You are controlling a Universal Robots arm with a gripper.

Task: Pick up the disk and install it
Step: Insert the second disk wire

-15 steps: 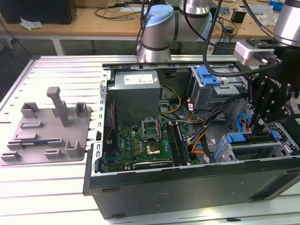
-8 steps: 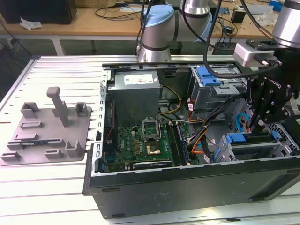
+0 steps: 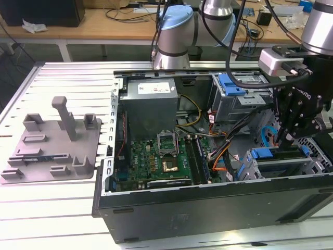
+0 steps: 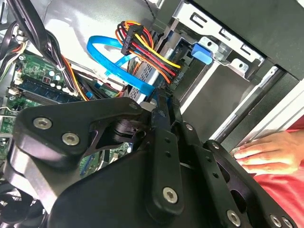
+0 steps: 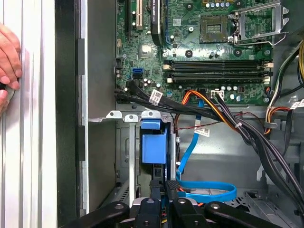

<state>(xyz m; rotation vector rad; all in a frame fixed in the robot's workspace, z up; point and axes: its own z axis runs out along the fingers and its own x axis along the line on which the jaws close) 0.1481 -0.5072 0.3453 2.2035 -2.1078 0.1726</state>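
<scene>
The disk (image 5: pixel 154 146), seen by its blue carrier, stands on edge in the drive bay at the case's front corner. In the exterior view the disk (image 3: pixel 266 154) lies in the lower bay on that view's right. My gripper (image 5: pixel 165 186) sits just behind the carrier's end with its fingers drawn nearly together. Seen from the exterior camera, the gripper (image 3: pixel 281 139) hovers right above the bay. In the second wrist view the gripper (image 4: pixel 165 98) points at the disk's blue carrier end (image 4: pixel 202 53); cables hide most of the drive body.
A person's hand (image 5: pixel 7 52) rests on the table beside the case. Blue data cable (image 5: pixel 209 190) and power wires (image 4: pixel 147 47) crowd the bay. Motherboard (image 3: pixel 161 159), grey power-supply box (image 3: pixel 151 107) and upper drive cage (image 3: pixel 234 96) fill the case. A grey fixture (image 3: pixel 54 140) lies outside on the exterior view's left.
</scene>
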